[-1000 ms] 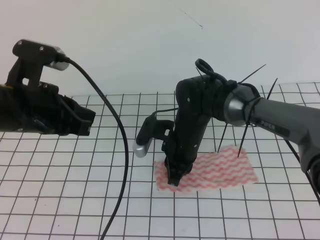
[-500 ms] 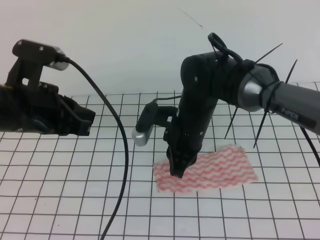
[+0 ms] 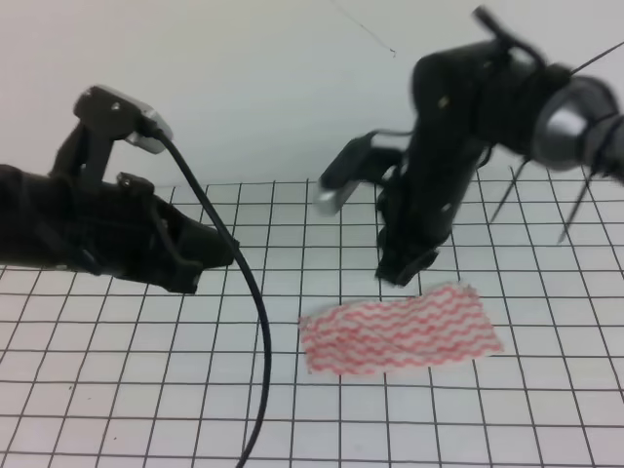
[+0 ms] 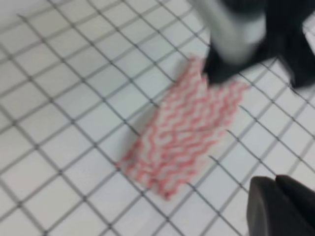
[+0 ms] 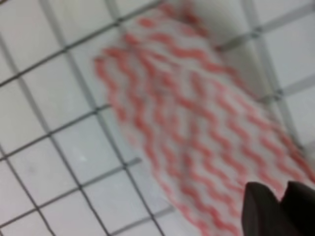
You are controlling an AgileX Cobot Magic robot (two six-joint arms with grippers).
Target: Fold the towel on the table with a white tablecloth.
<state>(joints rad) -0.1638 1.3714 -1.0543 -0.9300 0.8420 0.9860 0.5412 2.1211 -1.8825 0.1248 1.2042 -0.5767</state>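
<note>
Change since a second ago: my right gripper (image 3: pixel 405 268) has lifted off the towel's left part and now hangs clear above its far edge; my left arm has swung inward toward the middle of the table.

Right gripper: raised and blurred in the high view, tips pointing down, touching nothing. In the right wrist view two dark fingertips (image 5: pixel 261 209) show at the lower right corner, set close with only a thin slit between them, nothing pinched.

Left gripper (image 3: pixel 216 255): held above the tablecloth to the left of the towel, well apart from it. In the left wrist view only a dark corner of it shows (image 4: pixel 283 206); I cannot tell whether my fingers there are spread or pressed together.

Towel (image 3: pixel 400 329): lying flat and free on the cloth — a long strip with red-pink wavy stripes on white, slightly tilted so its right end sits farther back than its left. It spans a few grid squares, right of centre.

Tablecloth (image 3: pixel 127 370): white with a thin black square grid, covering the table as far as the views reach.

Cable (image 3: pixel 255 322): black, running from the camera on my left arm down across the cloth — it passes left of the towel without touching it.
</note>
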